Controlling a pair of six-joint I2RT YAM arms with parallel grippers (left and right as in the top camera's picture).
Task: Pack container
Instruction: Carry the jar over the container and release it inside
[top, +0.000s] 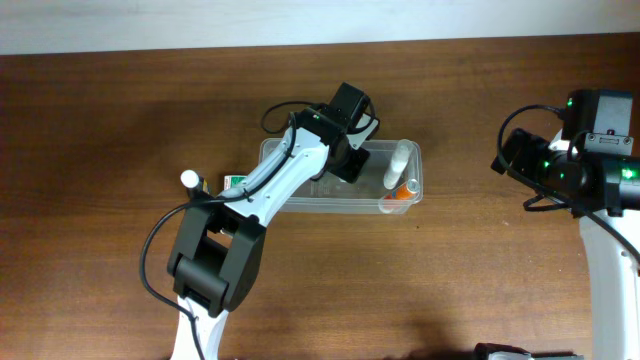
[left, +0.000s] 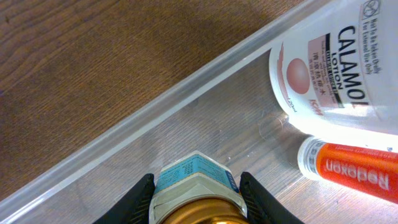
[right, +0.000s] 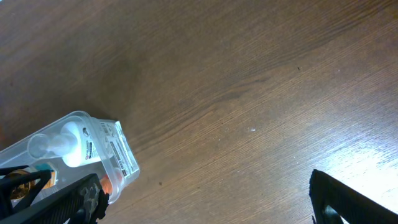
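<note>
There's the left gripper down inside the container, mid-table, fingers pinched on a gold-capped bottle, low over the clear floor, likely so it lands beside the calamine lotion and orange Redoxon tube. Over right, the right gripper hangs well off, spread wide, empty, giving room. Dark wood table, pale strip beyond

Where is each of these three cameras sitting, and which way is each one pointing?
Overhead: fixed above the table, looking straight down on the clear container; the left arm and right arm show.
Left wrist: on the left hand, looking into the container past its fingers clasping a blue-labelled bottle, at a calamine bottle and orange tube.
Right wrist: on the right hand, facing mostly the table, container at lower left; its open fingers show.
Shared: all three see the container.
</note>
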